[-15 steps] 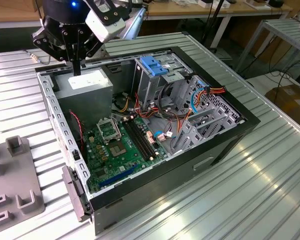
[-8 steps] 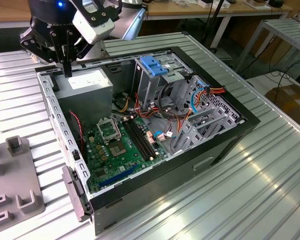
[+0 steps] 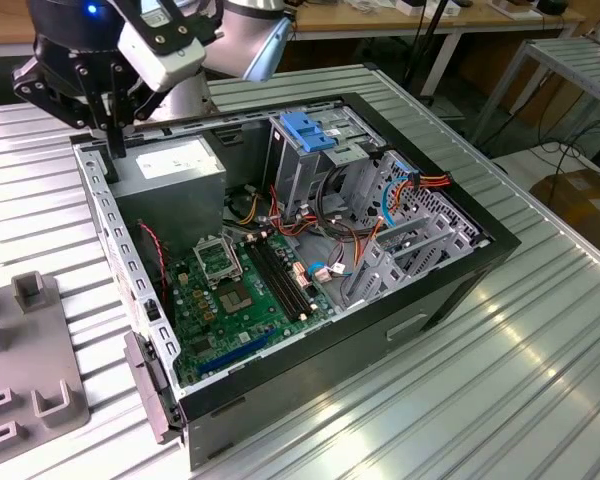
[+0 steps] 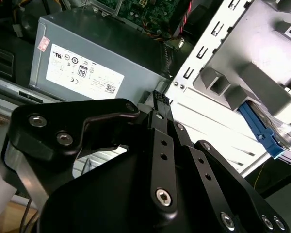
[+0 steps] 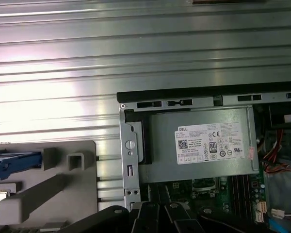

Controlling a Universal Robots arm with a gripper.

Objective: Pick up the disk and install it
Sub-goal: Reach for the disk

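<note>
Step in hand: approach for pickup. The disk is not yet grasped.

The gripper (image 3: 112, 140) hangs clenched and empty over the case (image 3: 330, 375) corner, beside the power supply (image 3: 170, 165).

The disk (image 5: 14, 162) sits in the grey stand (image 5: 63, 194), outside the case.

To grasp it, you would likely need the gripper opened and squared to the disk's blue frame.

The ribbed table (image 3: 540, 340) carries a computer case (image 3: 310, 378) and grey rack (image 3: 32, 392).

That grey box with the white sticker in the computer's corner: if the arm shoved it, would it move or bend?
The power-supply box looks like folded sheet metal, so probably stiff. It sits tight against the case frame, so a push likely would not shift it. Its smooth flat sides seem slippery to grip.
</note>
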